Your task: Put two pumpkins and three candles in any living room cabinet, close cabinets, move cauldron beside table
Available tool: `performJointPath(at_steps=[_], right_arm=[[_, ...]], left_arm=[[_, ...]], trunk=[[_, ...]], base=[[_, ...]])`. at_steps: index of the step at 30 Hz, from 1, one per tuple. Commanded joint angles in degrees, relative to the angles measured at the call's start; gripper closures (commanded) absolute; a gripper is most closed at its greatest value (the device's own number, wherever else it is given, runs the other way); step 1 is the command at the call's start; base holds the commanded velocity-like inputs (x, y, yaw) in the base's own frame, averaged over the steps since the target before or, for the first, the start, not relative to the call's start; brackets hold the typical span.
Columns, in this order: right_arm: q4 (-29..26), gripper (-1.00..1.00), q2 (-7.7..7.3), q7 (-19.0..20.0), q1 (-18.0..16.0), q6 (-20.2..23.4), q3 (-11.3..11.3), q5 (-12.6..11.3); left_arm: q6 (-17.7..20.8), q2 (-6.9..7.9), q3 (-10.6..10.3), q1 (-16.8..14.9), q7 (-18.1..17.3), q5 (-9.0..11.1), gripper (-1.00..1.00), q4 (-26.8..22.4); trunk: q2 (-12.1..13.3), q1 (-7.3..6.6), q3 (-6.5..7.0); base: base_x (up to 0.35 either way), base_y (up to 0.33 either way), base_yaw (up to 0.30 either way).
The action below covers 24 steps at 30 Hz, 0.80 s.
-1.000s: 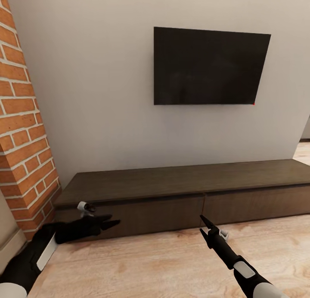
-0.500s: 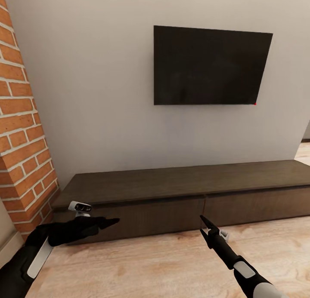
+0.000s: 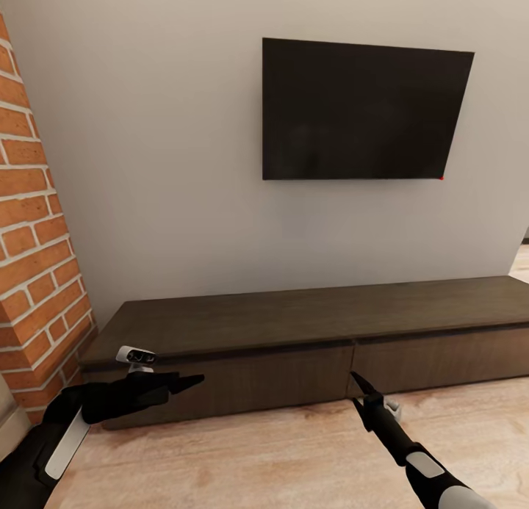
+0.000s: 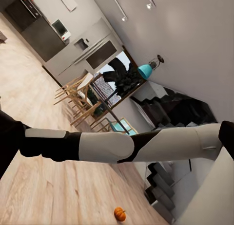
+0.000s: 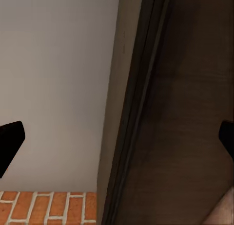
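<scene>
The left gripper (image 3: 192, 380) hangs low in front of the cabinet (image 3: 294, 318), near its left end, and the fingers look open and empty. The right gripper (image 3: 358, 380) points at the seam between the two drawer fronts of the cabinet. In the head view its fingers show as two separate tips, and in the right wrist view two dark tips (image 5: 10, 137) stand far apart at the edges, so I judge it is open and holds nothing.

The cabinet stands against the grey wall, under the black television (image 3: 364, 111), with the brick column (image 3: 37, 274) just beside its left end. Both drawers look closed. One small orange pumpkin (image 4: 120, 214) lies on the wood floor, seen far away in the left wrist view behind the right arm; I cannot tell where it is relative to the cabinet.

The step in hand seems to be opening a drawer. The fronts have no handles, so a finger should probably hook the top edge of the front, under the cabinet top, and pull straight out.
</scene>
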Motion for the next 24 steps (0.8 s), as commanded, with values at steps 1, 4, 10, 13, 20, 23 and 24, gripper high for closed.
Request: performJointPath(at_steps=[1,4,10,13,20,23,24], right_arm=[[0.1,-1.00,-0.06,-0.2,0.0,0.4,0.0,-0.5],[0.1,-1.00,-0.12,-0.6,0.0,0.3,-0.2,-0.5],[0.1,-1.00,-0.13,-0.9,0.0,0.2,-0.3,-0.5],[0.1,-1.00,-0.11,-0.9,0.0,0.2,-0.3,-0.5],[0.1,-1.00,-0.06,-0.9,0.0,0.2,-0.3,-0.5],[0.1,-1.00,-0.09,-1.0,0.0,0.2,-0.3,-0.5],[0.1,-1.00,-0.11,-1.1,0.0,0.2,-0.3,-0.5]], left_arm=[[0.6,0.02,0.0,0.0,-0.2,0.0,-1.00,0.0],[0.6,0.01,0.0,0.0,-0.2,0.0,-1.00,0.0],[0.6,-0.04,0.0,0.0,-0.2,-0.1,-1.00,0.2],[0.5,-0.09,0.0,0.0,-0.2,-0.2,-1.00,0.3],[0.5,-0.10,0.0,0.0,-0.2,-0.1,-1.00,0.3],[0.5,-0.11,0.0,0.0,-0.2,-0.1,-1.00,0.3],[0.5,-0.12,0.0,0.0,-0.2,-0.1,-1.00,0.3]], trunk=[[0.0,-0.01,-0.06],[0.0,-0.01,-0.06],[0.0,-0.01,-0.06],[0.0,-0.01,-0.06],[0.0,-0.01,-0.06],[0.0,-0.01,-0.06],[0.0,-0.01,-0.06]], base=[[0.026,0.000,0.000],[0.115,0.000,0.000],[0.148,0.000,0.000],[0.172,0.000,0.000],[0.154,0.000,0.000],[0.096,0.000,0.000],[0.197,0.000,0.000]])
